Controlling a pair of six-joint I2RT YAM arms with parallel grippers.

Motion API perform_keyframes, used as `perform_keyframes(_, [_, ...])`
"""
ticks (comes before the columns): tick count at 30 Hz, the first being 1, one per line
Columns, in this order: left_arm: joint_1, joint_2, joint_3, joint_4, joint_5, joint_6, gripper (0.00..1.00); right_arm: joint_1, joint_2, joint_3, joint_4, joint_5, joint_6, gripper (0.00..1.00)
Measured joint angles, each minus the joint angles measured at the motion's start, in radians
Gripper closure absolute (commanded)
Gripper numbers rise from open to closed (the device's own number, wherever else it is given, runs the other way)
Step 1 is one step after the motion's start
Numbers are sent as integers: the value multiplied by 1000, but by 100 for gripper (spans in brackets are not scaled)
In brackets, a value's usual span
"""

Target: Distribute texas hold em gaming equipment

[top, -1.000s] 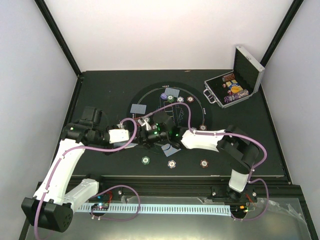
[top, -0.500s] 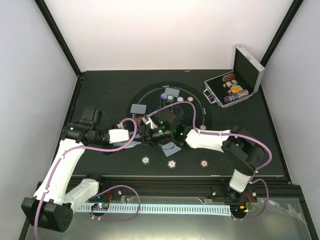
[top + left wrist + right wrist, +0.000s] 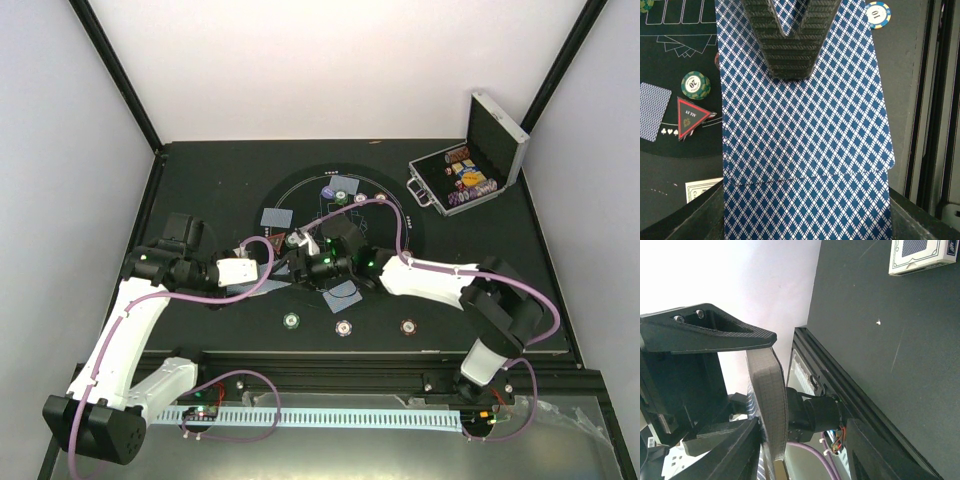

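Note:
My left gripper (image 3: 281, 263) (image 3: 805, 220) is shut on a stack of blue diamond-backed playing cards (image 3: 805, 150), held over the mat, left of its middle. The top card sits slightly shifted from those beneath. My right gripper (image 3: 302, 260) (image 3: 805, 450) meets it from the right with its jaws apart; one ribbed finger (image 3: 790, 50) lies on the top card's back, the other is hidden. On the mat lie face-down cards (image 3: 277, 216) (image 3: 343, 296), a red triangle marker (image 3: 691, 116) and a green chip (image 3: 696, 85). Three chips (image 3: 343, 327) line the front.
The open silver case (image 3: 470, 175) with chips stands at the back right. A white card box (image 3: 920, 257) lies on the black mat (image 3: 400, 235) near the grippers. More chips (image 3: 360, 198) and a card (image 3: 344, 184) sit at the mat's far side.
My right arm has drawn back to the right, sliding its gripper away from my left gripper, and its jaws have narrowed. The left arm has stayed still.

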Motion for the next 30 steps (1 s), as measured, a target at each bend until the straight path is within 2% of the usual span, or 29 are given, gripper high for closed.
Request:
perform_keyframes(5, [0,0,0,0,-2,0,98,0,-18,1,-17,4,-13,69])
perform_keyframes(12, [0,0,0,1,-2,0,98,-10,-73,1,-68,21,-29,74])
perform_keyframes(18, [0,0,0,1,-2,0,99,-31,-98,-1,-99,33,-43,84])
perform_keyframes(24, [0,0,0,1,-2,0,98,-67,-125,-2,-130,35,-61,98])
perform_keyframes(30, [0,0,0,1,-2,0,98,-108,-134,-2,-145,29,-74,99])
